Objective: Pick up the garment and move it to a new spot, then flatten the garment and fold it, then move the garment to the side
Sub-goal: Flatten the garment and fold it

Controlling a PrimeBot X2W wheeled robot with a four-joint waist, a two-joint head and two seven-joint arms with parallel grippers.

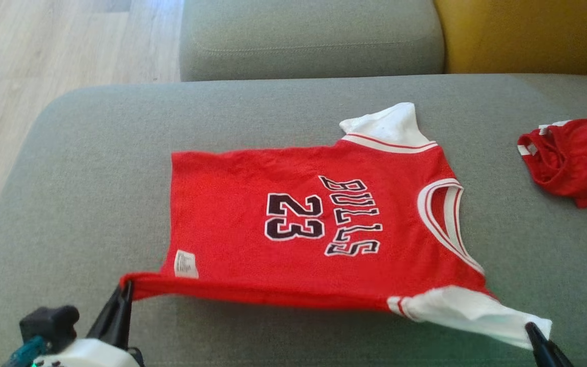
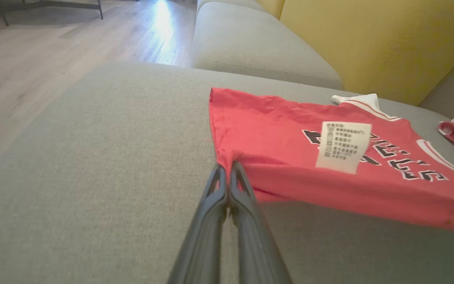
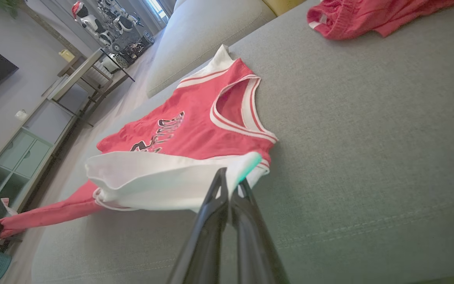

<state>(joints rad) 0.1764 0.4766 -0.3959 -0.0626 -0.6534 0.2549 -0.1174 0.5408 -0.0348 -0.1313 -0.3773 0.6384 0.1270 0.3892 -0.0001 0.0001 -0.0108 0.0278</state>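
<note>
The garment (image 1: 252,204) is a red jersey with white sleeves, printed "BULLS 23", spread on the grey sofa seat (image 1: 95,153). Its near edge is lifted off the cushion and stretched between my two grippers. My left gripper (image 1: 126,286) is shut on the red hem corner, seen in the left wrist view as the gripper (image 2: 227,169) pinching the garment (image 2: 290,130). My right gripper (image 1: 530,326) is shut on the tip of the near white sleeve; in the right wrist view that gripper (image 3: 231,179) holds the sleeve of the garment (image 3: 195,130). A white care label (image 2: 343,146) hangs near the hem.
A second red piece of clothing (image 1: 574,160) lies crumpled at the seat's right edge. A grey back cushion (image 1: 309,35) and a yellow cushion (image 1: 523,30) stand behind. Wooden floor (image 1: 28,76) lies beyond the seat's left edge. Bare seat fabric runs left of the jersey.
</note>
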